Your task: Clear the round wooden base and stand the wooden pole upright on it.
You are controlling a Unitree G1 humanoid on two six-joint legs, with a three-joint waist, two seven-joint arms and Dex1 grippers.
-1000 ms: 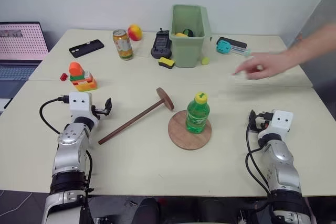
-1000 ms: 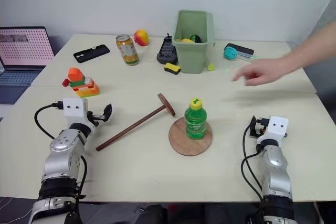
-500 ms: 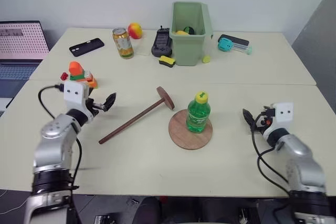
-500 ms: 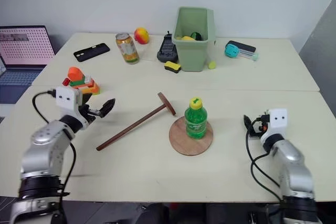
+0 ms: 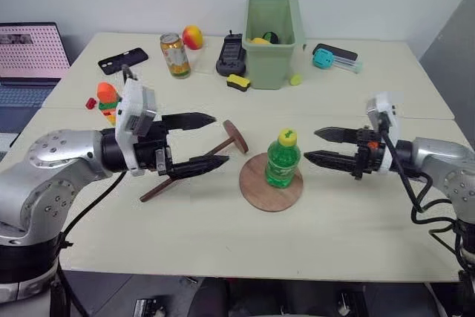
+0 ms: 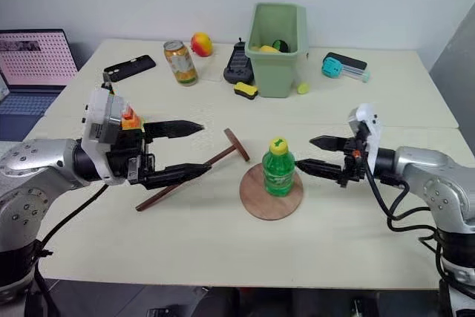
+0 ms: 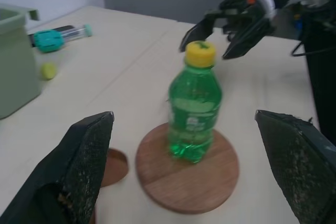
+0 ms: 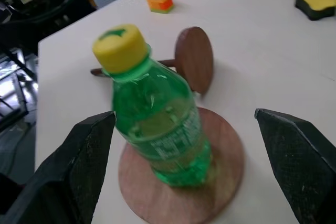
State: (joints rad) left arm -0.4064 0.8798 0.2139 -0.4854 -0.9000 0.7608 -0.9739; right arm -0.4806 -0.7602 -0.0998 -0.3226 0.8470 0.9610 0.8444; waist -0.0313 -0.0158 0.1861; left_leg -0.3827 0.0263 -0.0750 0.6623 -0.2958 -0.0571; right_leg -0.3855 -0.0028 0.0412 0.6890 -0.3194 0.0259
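The round wooden base (image 5: 254, 197) lies flat at the table's middle with a green bottle (image 5: 282, 161) with a yellow cap standing upright on it. To its left the wooden pole (image 5: 185, 174) lies on the table, its end disc (image 5: 235, 136) near the base. My left gripper (image 5: 220, 140) hovers open above the pole, pointing at the bottle. From the other side, my right gripper (image 5: 311, 145) is open, its tips just short of the bottle. The left wrist view shows the bottle (image 7: 194, 114) on the base (image 7: 212, 184).
A green bin (image 5: 271, 24) stands at the back with a can (image 5: 175, 56), a fruit (image 5: 192, 36), a black phone (image 5: 122, 60), a yellow sponge (image 5: 237, 82) and a teal item (image 5: 323, 59) around it. A toy block stack (image 5: 106, 99) and a laptop (image 5: 30, 50) are at the left.
Both arms lifted off the table and swung inward, so the grippers now point at the bottle from either side. The person's hand at the right has withdrawn.
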